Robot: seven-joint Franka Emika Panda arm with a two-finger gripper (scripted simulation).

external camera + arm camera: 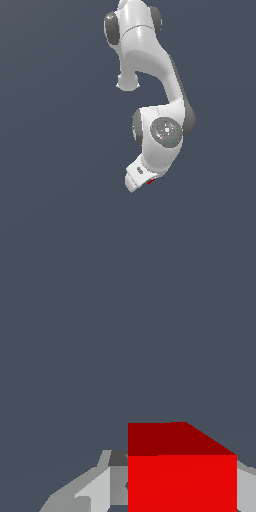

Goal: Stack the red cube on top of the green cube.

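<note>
So the arm comes down from the top of the exterior view and bends back on itself, with the wrist ending low in the middle of the shot. The gripper is mostly buried under the arm's own body from that angle. Just a sliver of the red cube peeks out right at the gripper's tip.

The wrist view is way clearer: the red cube fills the space between the grey fingers, one on each side of it, and they look clamped onto it. Everything behind it is flat dark grey floor.

Can't spot the green cube in either view, so no idea where it sits relative to the red one.
</note>
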